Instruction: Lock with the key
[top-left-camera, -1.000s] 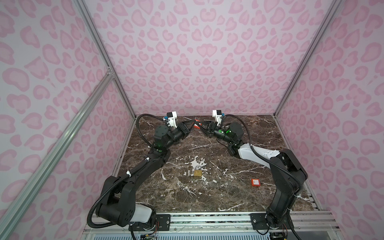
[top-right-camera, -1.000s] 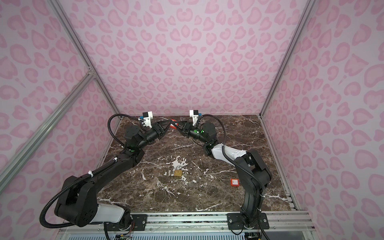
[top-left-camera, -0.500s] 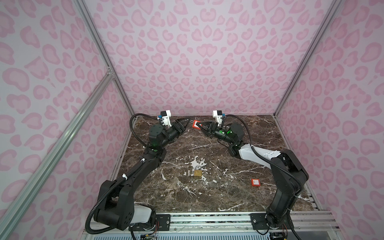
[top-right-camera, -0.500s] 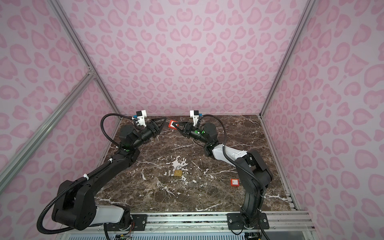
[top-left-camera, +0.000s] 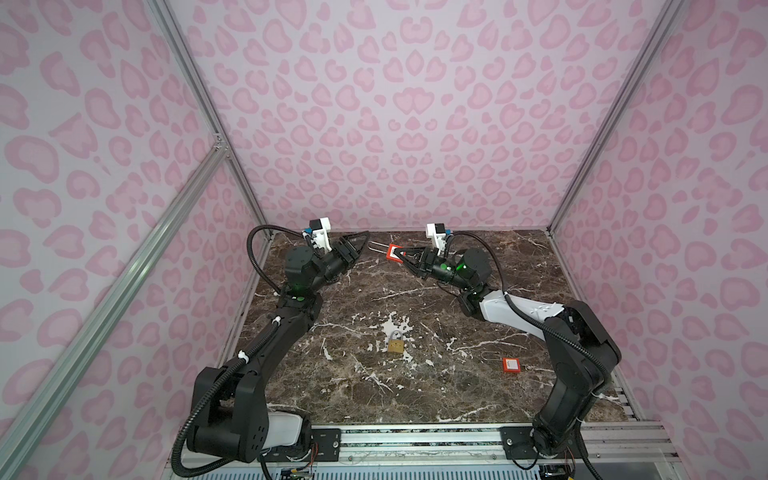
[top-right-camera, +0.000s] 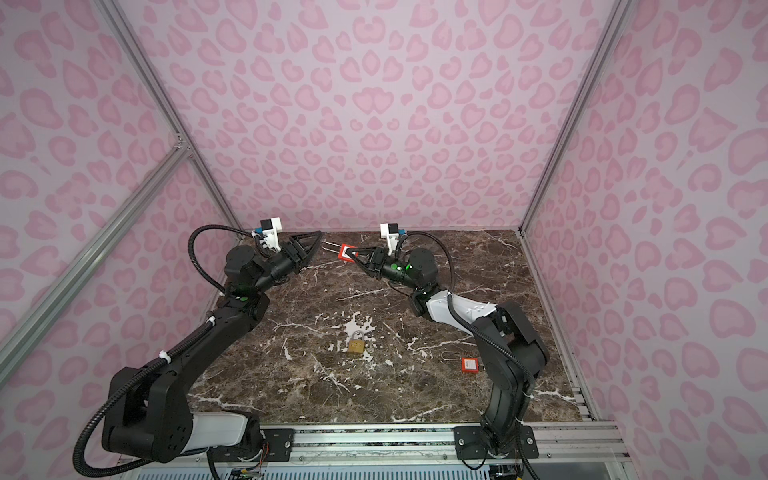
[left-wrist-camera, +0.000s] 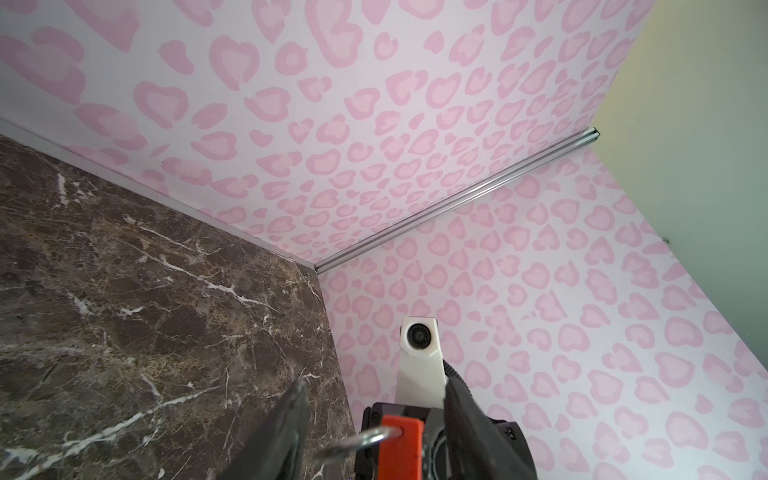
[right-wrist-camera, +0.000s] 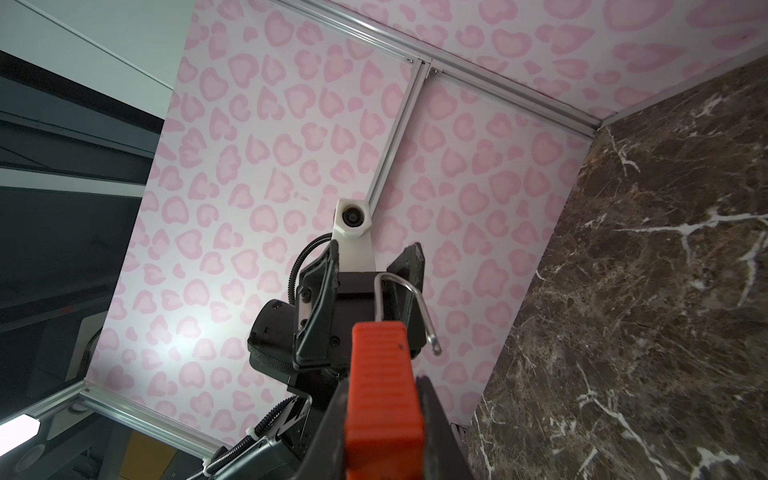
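1. Right gripper (top-left-camera: 398, 254) is clenched on the body of the red padlock (top-left-camera: 391, 252) and holds it raised above the far end of the table (top-left-camera: 457, 399), shackle pointing toward the other arm.
2. Left gripper (top-left-camera: 362, 245) is released: its jaws stand apart, just beside the tip of the shackle (top-left-camera: 376, 248), with nothing between them in a top view.
3. In the right wrist view the shackle (right-wrist-camera: 415, 299) stands sprung, its free end clear of the red padlock (right-wrist-camera: 384, 374); the lock is therefore judged not yet closed.
4. Handling: the body looks like rigid ribbed plastic, probably light and easy to pinch. The shackle is thin bare wire, likely smooth and apt to slip or twist under the pads.
5. Take hold across the flat ribbed faces of the body. Press the shackle at its bend, not at the free end.
6. No key can be made out in any view.
7. Brass padlock (top-left-camera: 396, 344) lies mid-table; a second red padlock (top-left-camera: 511, 365) lies near the right arm's base. Both are untouched.
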